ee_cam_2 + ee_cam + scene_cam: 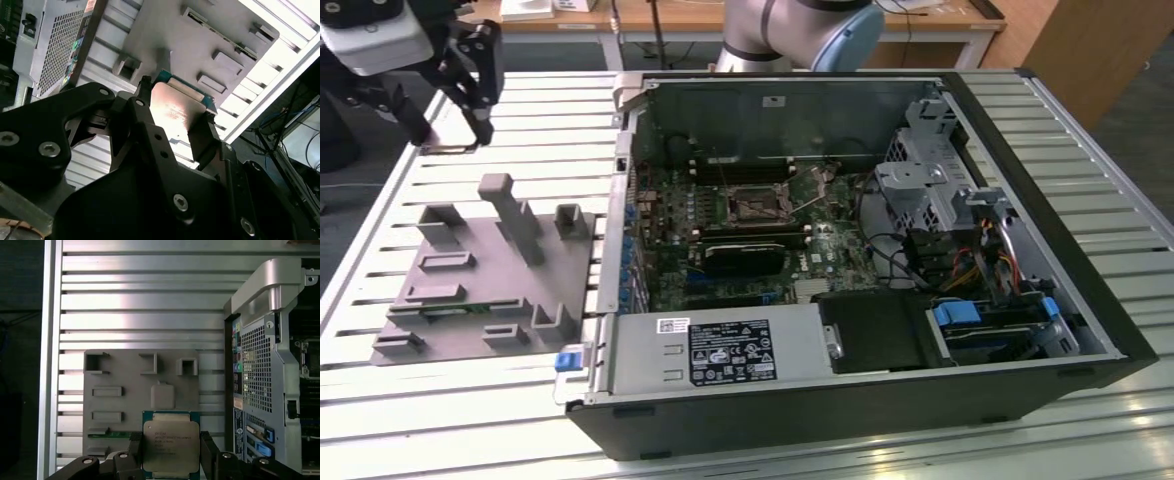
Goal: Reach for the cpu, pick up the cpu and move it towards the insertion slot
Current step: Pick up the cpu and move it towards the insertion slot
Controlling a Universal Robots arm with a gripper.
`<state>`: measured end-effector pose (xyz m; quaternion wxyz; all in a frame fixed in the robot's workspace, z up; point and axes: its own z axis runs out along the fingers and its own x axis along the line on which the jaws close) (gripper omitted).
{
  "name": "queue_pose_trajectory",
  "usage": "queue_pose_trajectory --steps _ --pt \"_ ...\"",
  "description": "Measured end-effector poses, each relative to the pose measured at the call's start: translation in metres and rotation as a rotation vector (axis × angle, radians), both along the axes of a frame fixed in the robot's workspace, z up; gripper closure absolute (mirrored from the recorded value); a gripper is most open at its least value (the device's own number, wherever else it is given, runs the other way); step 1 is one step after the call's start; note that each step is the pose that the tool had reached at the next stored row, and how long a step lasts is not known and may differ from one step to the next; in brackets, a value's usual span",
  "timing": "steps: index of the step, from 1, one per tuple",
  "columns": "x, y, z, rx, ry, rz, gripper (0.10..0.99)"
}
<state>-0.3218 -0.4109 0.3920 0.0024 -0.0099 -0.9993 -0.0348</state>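
Exterior view: gripper (450, 140) raised above grey fixture block (487, 275), insertion slot (755, 205) well apart inside the computer case (1067, 260). Both wrist views: cpu (170, 446) (176, 111) clamped between the jaws, fixture beyond.

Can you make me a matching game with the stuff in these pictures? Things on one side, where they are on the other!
Things:
1. cpu
2. insertion slot
3. grey fixture block
4. end effector

Places:
A. lying flat on the slatted table beside the computer case
B. up in the air above the table
C. pinched between two black fingers
D. on the motherboard inside the open case

Pairs: 1-C, 2-D, 3-A, 4-B
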Motion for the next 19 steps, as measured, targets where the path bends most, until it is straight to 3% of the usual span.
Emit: queue_pose_trajectory --steps 19 --pt "0.0591 0.0 -0.0001 0.0 -0.0002 -0.001 0.541"
